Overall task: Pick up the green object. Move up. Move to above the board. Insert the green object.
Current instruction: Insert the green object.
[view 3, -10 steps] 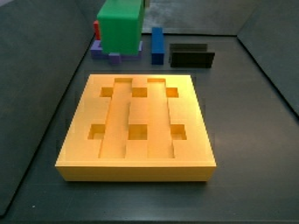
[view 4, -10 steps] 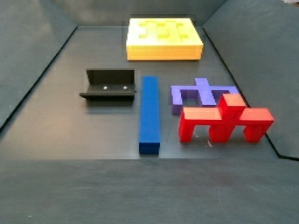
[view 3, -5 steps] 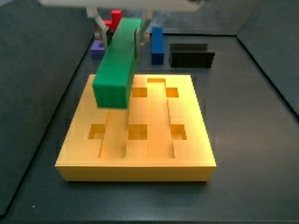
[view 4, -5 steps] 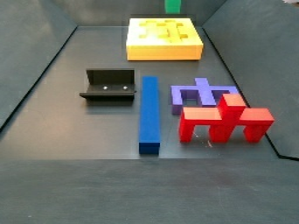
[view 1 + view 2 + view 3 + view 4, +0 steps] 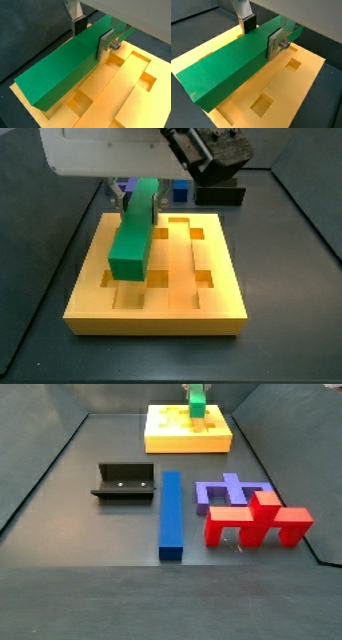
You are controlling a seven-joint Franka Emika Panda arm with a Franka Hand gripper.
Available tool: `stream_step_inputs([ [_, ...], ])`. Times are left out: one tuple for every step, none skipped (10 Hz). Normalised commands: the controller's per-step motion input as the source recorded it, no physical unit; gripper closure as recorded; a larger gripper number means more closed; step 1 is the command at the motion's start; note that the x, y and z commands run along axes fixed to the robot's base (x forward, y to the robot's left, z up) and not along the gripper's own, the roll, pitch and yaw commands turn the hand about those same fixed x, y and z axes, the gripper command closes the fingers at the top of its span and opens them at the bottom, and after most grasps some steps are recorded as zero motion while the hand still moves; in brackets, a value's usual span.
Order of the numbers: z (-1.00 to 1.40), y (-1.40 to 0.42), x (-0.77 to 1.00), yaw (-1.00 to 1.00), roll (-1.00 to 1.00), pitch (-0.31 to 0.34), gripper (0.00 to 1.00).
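Note:
The gripper [image 5: 144, 194] is shut on the green object [image 5: 134, 233], a long bright-green bar. It holds the bar lengthwise over the left side of the board [image 5: 221, 278], an orange-yellow block with square holes and grooves. In both wrist views the silver fingers [image 5: 105, 45] [image 5: 274, 45] clamp the sides of the green object [image 5: 67, 65] [image 5: 228, 67], close above the board [image 5: 127, 100] [image 5: 288, 85]. In a side view the green object [image 5: 197, 404] stands over the board [image 5: 167, 439] at the far end. I cannot tell whether the bar touches the board.
The black fixture [image 5: 123, 482] stands on the dark floor. A long blue bar [image 5: 170, 512] lies next to it, with a purple block [image 5: 230, 490] and a red block [image 5: 257, 520] beyond. The fixture [image 5: 222, 196] also shows behind the board.
The gripper has brought the green object almost straight down from high above the board, closer to it. The other pieces have not moved.

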Motion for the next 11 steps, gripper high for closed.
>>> stream_step_inputs([
  [-0.31,-0.19,-0.02,0.20,0.07,-0.093,1.00],
  [-0.36,-0.15,0.00,0.28,0.14,-0.060,1.00],
  [-0.28,-0.11,0.00,0.21,0.15,-0.030,1.00],
  [-0.18,-0.06,-0.01,0.05,0.17,0.000,1.00],
  [-0.17,-0.03,0.00,0.00,0.18,0.000,1.00],
  [-0.18,-0.02,0.00,0.00,0.21,0.000,1.00],
  [-0.19,-0.03,0.00,0.03,0.21,0.000,1.00],
  [-0.19,-0.07,-0.06,0.11,0.19,-0.009,1.00],
  [-0.17,-0.08,-0.02,0.11,0.19,-0.004,1.00],
  [-0.19,-0.12,-0.02,0.13,0.24,0.000,1.00],
  [-0.14,-0.10,-0.01,0.10,0.20,0.000,1.00],
])
